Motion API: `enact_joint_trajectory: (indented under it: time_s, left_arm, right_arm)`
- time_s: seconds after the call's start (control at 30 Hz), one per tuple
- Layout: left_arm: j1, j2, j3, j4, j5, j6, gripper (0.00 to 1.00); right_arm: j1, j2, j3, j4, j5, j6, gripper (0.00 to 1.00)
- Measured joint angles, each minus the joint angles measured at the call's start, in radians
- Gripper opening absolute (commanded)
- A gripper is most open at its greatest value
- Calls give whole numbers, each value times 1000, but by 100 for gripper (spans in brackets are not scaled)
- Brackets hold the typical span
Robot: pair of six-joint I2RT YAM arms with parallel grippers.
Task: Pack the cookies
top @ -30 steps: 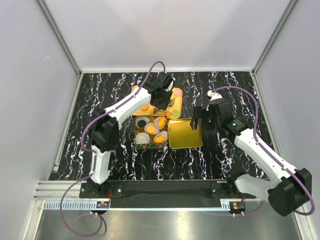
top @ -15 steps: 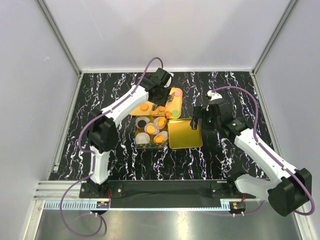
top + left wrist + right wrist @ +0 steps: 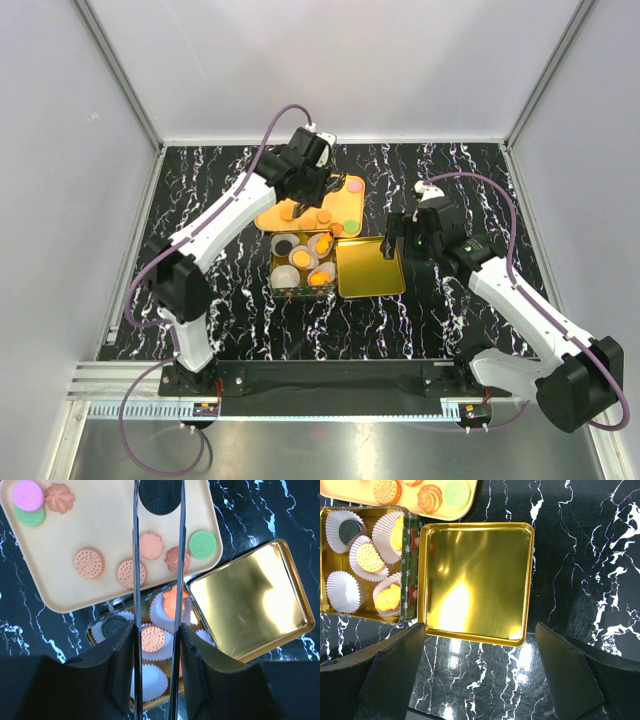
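Hovering over the tray [image 3: 100, 525], left claw [image 3: 159, 485] is clamped on a black cookie [image 3: 159, 499]; right claw [image 3: 480, 627] gapes wide above the lid [image 3: 475, 555].

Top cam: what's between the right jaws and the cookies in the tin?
Just the empty gold lid, lying flat right beside the tin; the top view shows it, right wrist too.

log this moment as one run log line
left gripper shut on black cookie over tray | right gripper open above gold lid | tin partly filled
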Motion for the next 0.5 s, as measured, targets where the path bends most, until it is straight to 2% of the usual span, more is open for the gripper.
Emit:
enact_joint_trajectory:
  time_s: [0.5]
  left_arm:
    - [0,-336,-321,-4,6,-20,40]
  right_arm:
    - [0,6,0,0,0,0,100]
